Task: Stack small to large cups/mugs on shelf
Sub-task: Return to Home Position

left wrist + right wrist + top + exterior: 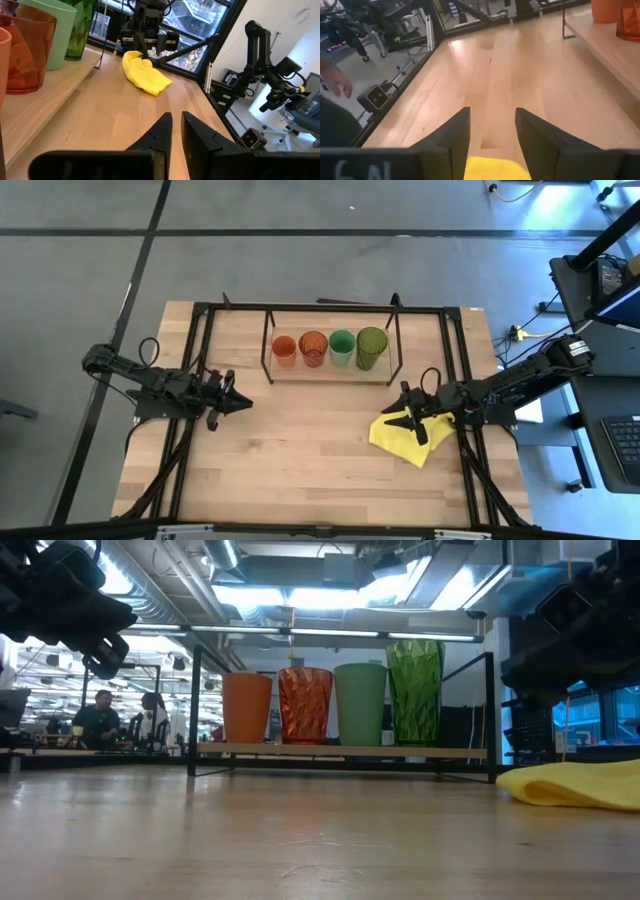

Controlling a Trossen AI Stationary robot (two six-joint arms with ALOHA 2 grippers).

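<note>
Four cups stand upright in a row on the shelf's wooden board [330, 373]: orange-red [284, 351], translucent orange-brown [313, 348], bright green [342, 347] and taller olive-green [371, 347]. The low view shows them rising in height, from the orange-red cup [246, 707] to the olive-green one [415, 690]. My left gripper [240, 402] hovers left of the shelf, shut and empty, its fingers pointing toward the table's right edge. My right gripper [405, 415] is open over the far left part of a yellow cloth [410, 438], clear of it in the low view.
The yellow cloth [575, 783] lies crumpled on the table, to the right of and nearer than the shelf. Black rails [200, 360] run along the table's left, right and far sides. Bare wood [300, 450] lies between the arms and toward the near edge. People show in the room beyond [100, 715].
</note>
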